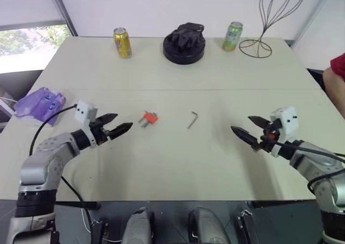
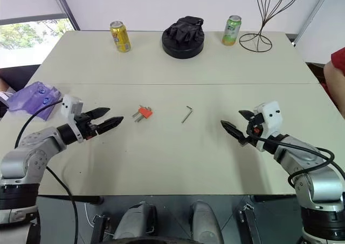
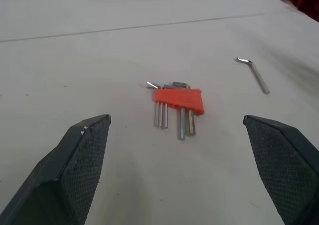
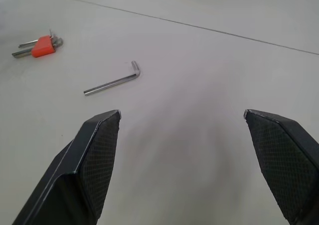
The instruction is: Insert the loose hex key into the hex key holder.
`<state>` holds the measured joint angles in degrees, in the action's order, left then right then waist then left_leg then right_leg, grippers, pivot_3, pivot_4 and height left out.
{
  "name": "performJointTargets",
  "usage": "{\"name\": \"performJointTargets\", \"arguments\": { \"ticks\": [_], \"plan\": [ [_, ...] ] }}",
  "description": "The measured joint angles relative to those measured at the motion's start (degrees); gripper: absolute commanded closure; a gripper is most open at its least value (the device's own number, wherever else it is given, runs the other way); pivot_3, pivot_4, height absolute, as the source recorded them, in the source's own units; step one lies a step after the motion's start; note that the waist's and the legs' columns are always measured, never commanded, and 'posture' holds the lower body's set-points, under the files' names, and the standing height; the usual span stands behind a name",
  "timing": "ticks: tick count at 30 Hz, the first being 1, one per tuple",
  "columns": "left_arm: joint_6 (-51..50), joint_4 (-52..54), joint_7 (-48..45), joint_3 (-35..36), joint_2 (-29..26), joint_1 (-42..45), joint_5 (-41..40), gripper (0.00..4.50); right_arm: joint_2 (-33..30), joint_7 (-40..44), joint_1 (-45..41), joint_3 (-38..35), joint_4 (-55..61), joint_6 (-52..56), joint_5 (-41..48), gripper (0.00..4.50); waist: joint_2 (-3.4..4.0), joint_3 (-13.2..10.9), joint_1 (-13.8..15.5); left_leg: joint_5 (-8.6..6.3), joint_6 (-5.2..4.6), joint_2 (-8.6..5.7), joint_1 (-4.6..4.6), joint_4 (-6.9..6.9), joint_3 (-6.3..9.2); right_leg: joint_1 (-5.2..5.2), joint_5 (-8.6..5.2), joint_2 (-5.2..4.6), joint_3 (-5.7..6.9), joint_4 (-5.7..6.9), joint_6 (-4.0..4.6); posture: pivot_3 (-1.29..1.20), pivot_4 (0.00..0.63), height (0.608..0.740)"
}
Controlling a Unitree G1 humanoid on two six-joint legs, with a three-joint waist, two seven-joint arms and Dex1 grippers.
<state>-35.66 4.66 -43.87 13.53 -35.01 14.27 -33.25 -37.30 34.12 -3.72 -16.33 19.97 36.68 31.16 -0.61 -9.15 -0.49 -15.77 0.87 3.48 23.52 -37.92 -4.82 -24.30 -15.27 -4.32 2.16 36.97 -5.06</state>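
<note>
The loose hex key [image 1: 192, 120], a thin grey L-shaped rod, lies flat near the middle of the beige table [image 1: 178, 163]. A short way to its left lies the hex key holder [image 1: 149, 117], a small red-orange block with several short grey keys sticking out. My left gripper [image 1: 115, 124] hovers open just left of the holder, pointing at it, with nothing between its fingers. On the right, my right gripper [image 1: 246, 126] is open and empty, pointing toward the loose hex key from some distance. The left wrist view looks straight at the holder [image 3: 179, 99]; the right wrist view has the key [image 4: 112, 83] ahead.
Along the far edge stand a yellow can [image 1: 122, 42], a black round object [image 1: 185, 43], a green can [image 1: 233, 36] and a wire stand [image 1: 257, 43]. A purple plastic bag [image 1: 41, 103] lies at the left edge. A person's red sleeve [image 1: 338, 66] shows at the right.
</note>
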Motion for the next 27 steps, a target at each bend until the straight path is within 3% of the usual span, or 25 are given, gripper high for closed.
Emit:
{"name": "performJointTargets", "arguments": {
  "ticks": [27],
  "plan": [
    [3.81,-3.93,0.45,-1.40,0.89,4.92,2.07,0.05,0.26,-2.71,-5.32,0.43,-4.20,-1.08,-4.12,0.34,0.00,0.00,-0.01,0.01,0.01,0.00,0.00,-0.01,-0.03,0.00,0.00,0.00,0.00,0.01,0.00,0.00,0.150,0.740]
  ]
}}
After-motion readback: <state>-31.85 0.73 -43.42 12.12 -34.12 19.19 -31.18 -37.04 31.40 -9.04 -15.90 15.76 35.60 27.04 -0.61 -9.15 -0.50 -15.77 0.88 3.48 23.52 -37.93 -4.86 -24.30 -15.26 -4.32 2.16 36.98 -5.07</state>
